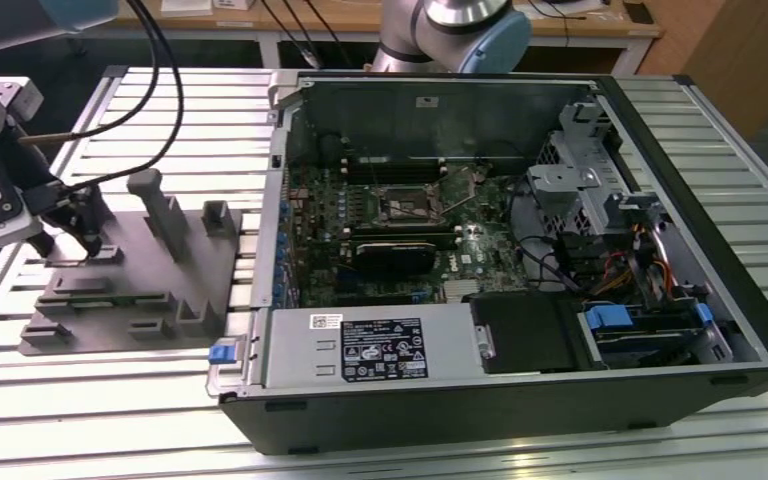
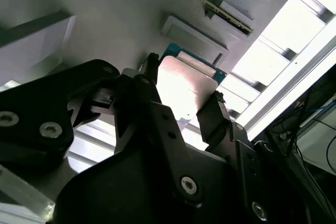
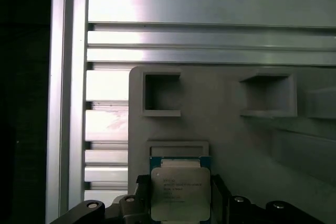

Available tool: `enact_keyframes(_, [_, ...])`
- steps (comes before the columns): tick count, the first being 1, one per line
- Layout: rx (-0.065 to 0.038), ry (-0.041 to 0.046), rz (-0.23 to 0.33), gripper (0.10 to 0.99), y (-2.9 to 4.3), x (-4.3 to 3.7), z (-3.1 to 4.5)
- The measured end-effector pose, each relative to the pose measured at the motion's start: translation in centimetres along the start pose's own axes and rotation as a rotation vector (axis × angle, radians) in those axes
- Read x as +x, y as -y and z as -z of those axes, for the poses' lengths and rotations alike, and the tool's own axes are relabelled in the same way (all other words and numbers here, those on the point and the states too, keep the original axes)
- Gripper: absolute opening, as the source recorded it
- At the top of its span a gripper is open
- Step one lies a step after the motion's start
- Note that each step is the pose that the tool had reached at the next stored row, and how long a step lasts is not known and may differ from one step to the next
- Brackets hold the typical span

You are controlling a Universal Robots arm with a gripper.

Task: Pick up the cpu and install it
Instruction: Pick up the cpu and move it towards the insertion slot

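The cpu point(image 3: 180, 192), a small square chip with a pale metal top and a green rim point(image 2: 186, 85), sits between the two dark fingers of my gripper point(image 3: 180, 199) in both wrist views. Each finger point(image 2: 212, 111) presses against one side of it, so the gripper point(image 2: 184, 80) is shut on the chip. The chip is at the grey plastic tray point(image 1: 131, 290), just over its flat surface; I cannot tell whether it rests there or is lifted. In the exterior view the gripper point(image 1: 71, 245) hangs over the tray's far left part. The dark square socket point(image 1: 408, 203) lies on the motherboard inside the open case.
The open computer case point(image 1: 518, 240) lies on the slatted metal table point(image 1: 157, 100) at the exterior view's right of the tray. Upright blocks point(image 1: 160, 210) stand on the tray close to the gripper. Cables point(image 1: 144, 90) trail from the arm. Drive cages and wiring fill the case's right side.
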State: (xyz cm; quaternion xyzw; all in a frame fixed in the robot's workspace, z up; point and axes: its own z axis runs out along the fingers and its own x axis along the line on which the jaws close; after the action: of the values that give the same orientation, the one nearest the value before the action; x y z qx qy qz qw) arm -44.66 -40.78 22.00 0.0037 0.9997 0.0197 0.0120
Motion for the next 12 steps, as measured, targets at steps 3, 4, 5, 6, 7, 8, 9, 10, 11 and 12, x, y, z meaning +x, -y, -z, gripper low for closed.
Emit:
enact_keyframes(3, [0.000,-0.0001,0.000,0.545,-0.04,-0.01,0.45])
enact_keyframes(4, [0.000,-0.0001,0.000,0.545,-0.05,-0.01,0.59])
enact_keyframes(5, [0.000,0.0000,0.000,0.545,-0.06,-0.02,0.73])
enact_keyframes(6, [0.000,0.0000,0.000,0.545,-0.08,-0.02,0.88])
enact_keyframes(7, [-0.001,0.0000,0.000,0.545,-0.09,-0.02,1.04])
enact_keyframes(8, [-0.001,0.0000,0.000,0.545,-0.11,-0.03,1.20])
enact_keyframes(9, [-0.001,0.0000,0.000,0.545,-0.12,-0.03,1.36])
enact_keyframes(10, [-0.001,-0.0001,0.000,0.545,-0.13,-0.03,1.53])
enact_keyframes(11, [-0.001,-0.0001,0.000,0.545,-0.14,-0.04,1.68])
enact_keyframes(12, [-0.001,-0.0001,0.000,0.545,-0.16,-0.04,1.85])
